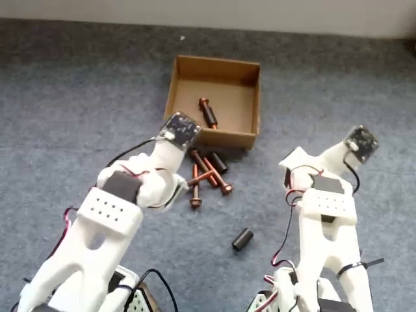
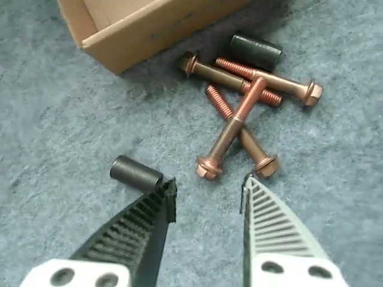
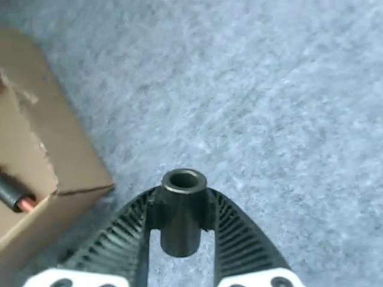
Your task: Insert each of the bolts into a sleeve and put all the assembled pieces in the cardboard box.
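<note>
Okay, left gripper (image 2: 208, 186) hangs half open over the grey carpet (image 1: 78, 97), at the near edge of the bolt pile. I count four loose bolts (image 2: 230, 128), crossed over one another, lying just near of the cardboard box (image 1: 211, 137) and outside it. Two bolt heads point at my open fingers, and neither is touched.

Sleeves on the carpet: three.
- The far sleeve (image 2: 256, 51) lies at the far right of the pile, close to the box wall.
- The left sleeve (image 2: 136, 173) lies just beside my dark fingertip, left of the pile. I can't tell whether they touch.
- The lone sleeve (image 1: 242, 239) lies well apart, nearer and to the right of the bolts.

A fourth, the held sleeve (image 3: 182, 222), sits in my right gripper (image 3: 181, 200). The fingers are clamped on both its sides, and its bore faces the wrist camera. It is over the carpet, right of the box.

Inside the box I see one assembled piece (image 1: 207, 112), a bolt with a black sleeve on its shank.
</note>
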Controlling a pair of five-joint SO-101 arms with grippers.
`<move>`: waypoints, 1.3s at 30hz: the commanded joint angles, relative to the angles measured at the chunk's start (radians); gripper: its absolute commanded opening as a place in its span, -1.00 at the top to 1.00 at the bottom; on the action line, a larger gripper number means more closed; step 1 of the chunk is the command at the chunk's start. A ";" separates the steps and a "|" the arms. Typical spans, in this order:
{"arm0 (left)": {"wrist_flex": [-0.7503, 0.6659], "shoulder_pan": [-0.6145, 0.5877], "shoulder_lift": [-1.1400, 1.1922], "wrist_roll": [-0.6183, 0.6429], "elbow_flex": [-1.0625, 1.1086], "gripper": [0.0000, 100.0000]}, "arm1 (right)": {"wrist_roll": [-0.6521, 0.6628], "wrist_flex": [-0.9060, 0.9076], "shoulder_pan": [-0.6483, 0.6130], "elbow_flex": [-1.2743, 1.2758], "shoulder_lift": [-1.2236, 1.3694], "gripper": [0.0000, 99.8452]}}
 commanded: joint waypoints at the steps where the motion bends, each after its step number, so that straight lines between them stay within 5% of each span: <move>1: -0.078 0.065 0.140 -0.012 -0.094 0.60 | -0.040 -0.021 0.033 -0.015 -0.041 0.99; 24: -0.218 0.122 0.835 -0.009 -0.473 0.73 | -0.038 -0.022 0.031 -0.015 -0.041 0.99; 32: -0.216 0.122 0.877 -0.008 -0.493 0.75 | -0.038 -0.022 0.031 -0.015 -0.041 0.99; 39: -0.216 0.122 0.877 -0.008 -0.484 0.98 | -0.038 -0.022 0.031 -0.013 -0.041 0.99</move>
